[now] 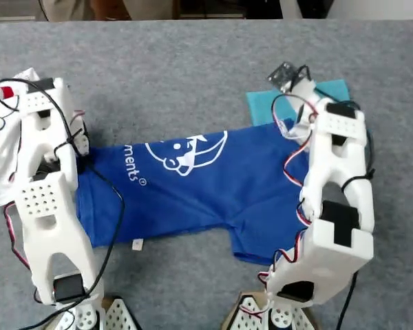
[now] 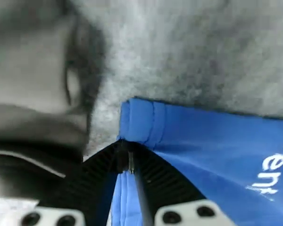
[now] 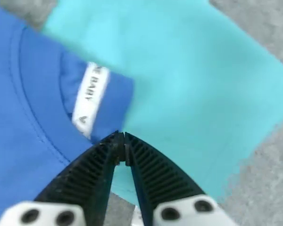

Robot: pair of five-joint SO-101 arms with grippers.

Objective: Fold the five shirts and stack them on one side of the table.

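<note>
A blue shirt (image 1: pixel 213 185) with white print lies spread flat across the middle of the grey table. My left gripper (image 1: pixel 82 155) is at the shirt's left edge. In the left wrist view this gripper (image 2: pixel 127 157) is shut on the hem of the blue shirt (image 2: pixel 217 146). My right gripper (image 1: pixel 289 127) is at the shirt's right end, by the neck. In the right wrist view it (image 3: pixel 121 143) is shut just above the collar edge of the blue shirt (image 3: pixel 28 103), next to the white label (image 3: pixel 87 101). A folded teal shirt (image 1: pixel 334 93) (image 3: pixel 188 70) lies partly under that end.
A crumpled white shirt (image 1: pixel 3 158) lies at the table's left edge behind the left arm. Bare grey table cloth (image 1: pixel 193 69) stretches along the far side. Both arm bases stand at the near edge.
</note>
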